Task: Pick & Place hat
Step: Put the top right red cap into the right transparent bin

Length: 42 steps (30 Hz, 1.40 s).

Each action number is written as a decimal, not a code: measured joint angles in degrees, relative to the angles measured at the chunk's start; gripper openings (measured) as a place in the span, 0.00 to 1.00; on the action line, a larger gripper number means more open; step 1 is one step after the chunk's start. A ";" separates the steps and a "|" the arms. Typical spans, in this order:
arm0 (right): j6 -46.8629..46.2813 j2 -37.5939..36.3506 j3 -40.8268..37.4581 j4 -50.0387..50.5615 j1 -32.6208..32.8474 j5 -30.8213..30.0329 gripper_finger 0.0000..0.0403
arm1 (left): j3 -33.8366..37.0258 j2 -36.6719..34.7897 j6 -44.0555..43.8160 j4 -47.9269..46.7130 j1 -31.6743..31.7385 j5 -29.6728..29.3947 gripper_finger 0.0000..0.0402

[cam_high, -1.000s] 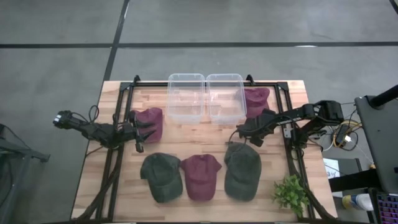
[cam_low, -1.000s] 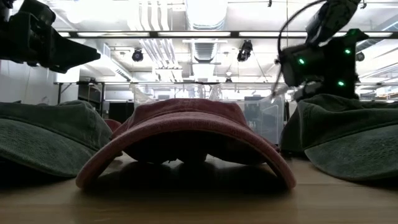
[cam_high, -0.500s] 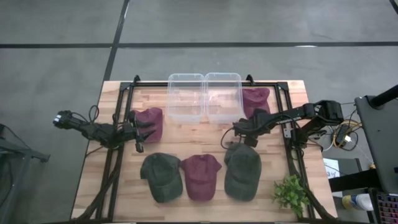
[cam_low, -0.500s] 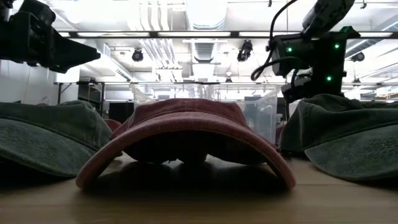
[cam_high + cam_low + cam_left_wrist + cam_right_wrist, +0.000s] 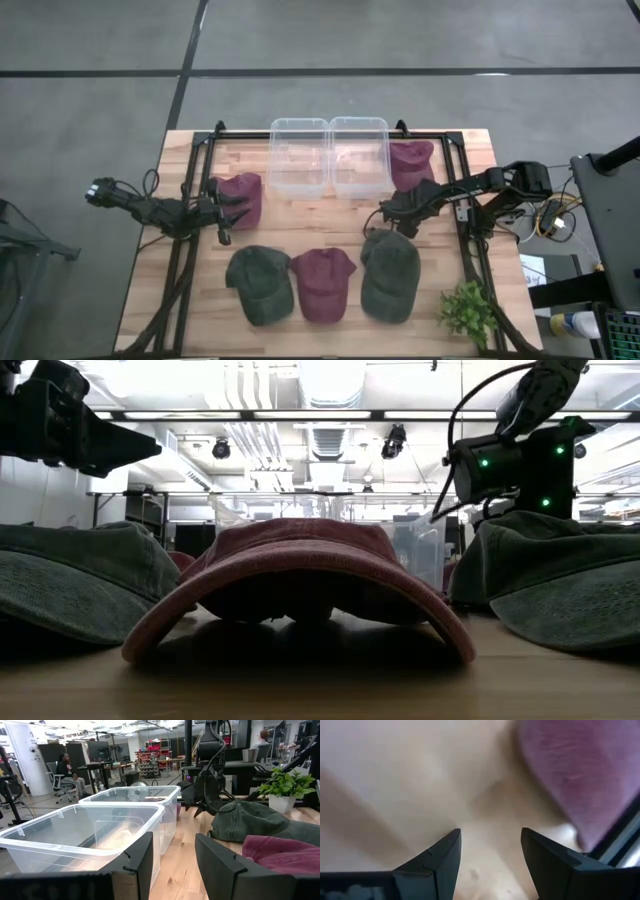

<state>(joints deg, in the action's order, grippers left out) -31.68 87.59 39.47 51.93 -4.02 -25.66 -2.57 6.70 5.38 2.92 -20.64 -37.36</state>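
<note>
Five caps lie crown up on the wooden table. A green cap (image 5: 260,284), a maroon cap (image 5: 322,284) and a second green cap (image 5: 390,275) form a near row. Another maroon cap (image 5: 243,196) lies at the left, and a third maroon cap (image 5: 412,163) at the far right. My left gripper (image 5: 238,212) (image 5: 175,860) is open and hangs level beside the left maroon cap (image 5: 285,855). My right gripper (image 5: 386,212) (image 5: 490,855) is open, pointing down over bare wood between the right green cap and the bins, with a maroon cap (image 5: 580,775) beside it.
Two clear plastic bins (image 5: 299,157) (image 5: 361,157) stand side by side at the far middle of the table. A small potted plant (image 5: 468,310) sits at the near right corner. Black frame rails (image 5: 465,230) run along both sides. People and desks show in the room beyond.
My right gripper swung toward the table's left and rose, then came back a little to the right and lower, staying open above the wood. The left arm and the caps kept still.
</note>
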 joint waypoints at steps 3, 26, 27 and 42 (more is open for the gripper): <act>-3.47 0.00 -0.62 -0.27 -0.74 -3.47 0.50 | 0.00 0.00 0.23 0.00 0.00 0.02 0.35; 0.08 -0.11 -3.18 -9.14 -6.86 -7.02 0.50 | 0.00 0.00 1.10 0.01 -0.02 0.03 0.35; 1.24 -0.11 -3.18 -9.14 -6.87 -6.39 0.50 | 0.00 0.00 1.03 0.02 -0.02 0.04 0.35; 6.44 -0.22 -3.00 -5.77 -5.22 -0.83 0.50 | 0.00 0.00 0.95 0.01 -0.02 0.13 0.35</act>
<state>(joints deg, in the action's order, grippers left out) -25.23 87.37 36.47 46.16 -9.24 -26.48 -2.57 6.70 6.33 2.93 -20.67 -37.23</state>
